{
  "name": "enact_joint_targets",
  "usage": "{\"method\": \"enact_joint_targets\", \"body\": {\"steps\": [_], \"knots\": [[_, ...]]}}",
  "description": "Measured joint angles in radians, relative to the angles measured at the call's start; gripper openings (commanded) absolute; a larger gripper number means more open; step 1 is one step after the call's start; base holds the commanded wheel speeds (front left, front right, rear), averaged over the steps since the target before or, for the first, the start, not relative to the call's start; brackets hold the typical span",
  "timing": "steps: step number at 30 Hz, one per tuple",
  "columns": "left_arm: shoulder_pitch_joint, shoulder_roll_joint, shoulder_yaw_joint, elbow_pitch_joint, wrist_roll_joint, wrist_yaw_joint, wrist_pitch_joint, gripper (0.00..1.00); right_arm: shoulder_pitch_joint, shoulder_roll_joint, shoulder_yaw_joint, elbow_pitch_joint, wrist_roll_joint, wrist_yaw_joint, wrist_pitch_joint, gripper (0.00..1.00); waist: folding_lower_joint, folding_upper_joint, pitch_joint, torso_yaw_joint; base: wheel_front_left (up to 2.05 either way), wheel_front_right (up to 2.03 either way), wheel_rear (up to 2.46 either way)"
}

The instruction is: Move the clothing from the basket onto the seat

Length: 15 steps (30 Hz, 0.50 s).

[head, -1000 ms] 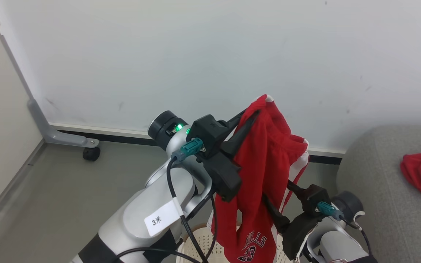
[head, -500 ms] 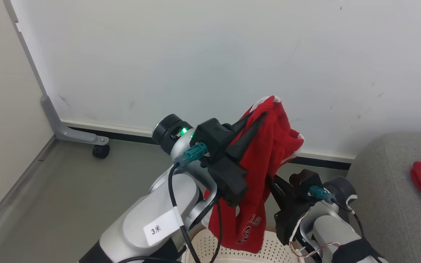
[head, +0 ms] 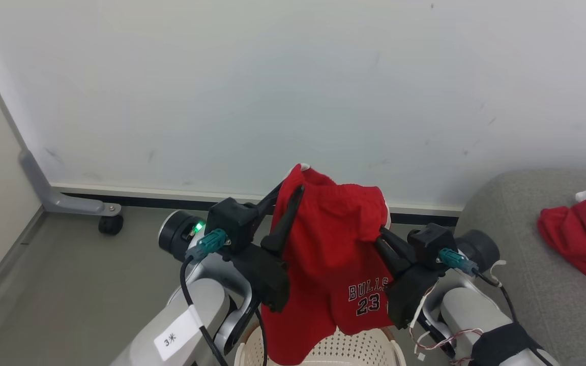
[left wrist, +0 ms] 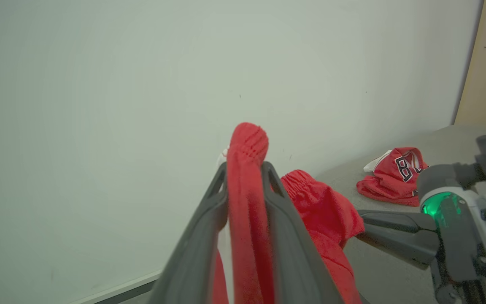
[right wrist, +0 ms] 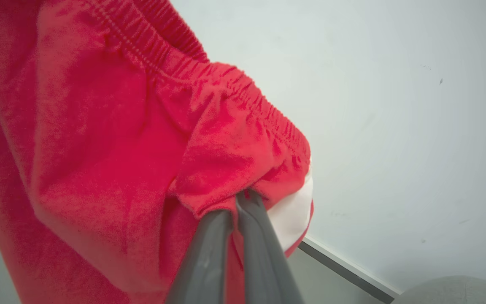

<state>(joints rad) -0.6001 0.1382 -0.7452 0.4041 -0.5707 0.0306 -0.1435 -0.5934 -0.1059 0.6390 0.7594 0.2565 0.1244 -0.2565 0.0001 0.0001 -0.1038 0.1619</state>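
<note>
I have the left gripper slightly open on the left end of the red shorts' waistband, and the right gripper clamped on the right end. The shorts hang spread between them over the basket. The other red garment (lettered) lies on the grey seat, far right.

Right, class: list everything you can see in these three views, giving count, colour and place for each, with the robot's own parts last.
shorts: one, red, BULLS 23 lettering, hanging over the basket between both grippers
second garment: one, red, crumpled on the sofa
basket: one, cream, perforated, below the shorts
sofa: one, grey, far right
stand leg: one, grey with black castor, left, by the wall
left gripper: one, dark, slightly open on the shorts' waistband
right gripper: one, dark, shut on the shorts' other side
</note>
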Motion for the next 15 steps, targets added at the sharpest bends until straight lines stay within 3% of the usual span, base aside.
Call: {"method": "enact_joint_targets", "body": {"steps": [7, 15], "knots": [[0.112, 0.029, 0.012, -0.015, -0.009, 0.023, -0.041, 1.00, 0.000, -0.054, 0.002, -0.079, 0.011, 0.000, 0.000, 0.00, 0.0000, 0.0000, -0.008, -0.067, 0.00, 0.00, 0.00], [0.213, 0.005, -0.017, -0.026, -0.031, 0.022, -0.070, 1.00, 0.039, -0.147, -0.047, -0.169, 0.011, 0.000, 0.000, 0.00, 0.0000, 0.0000, -0.016, -0.162, 0.00, 0.00, 0.00]]}}
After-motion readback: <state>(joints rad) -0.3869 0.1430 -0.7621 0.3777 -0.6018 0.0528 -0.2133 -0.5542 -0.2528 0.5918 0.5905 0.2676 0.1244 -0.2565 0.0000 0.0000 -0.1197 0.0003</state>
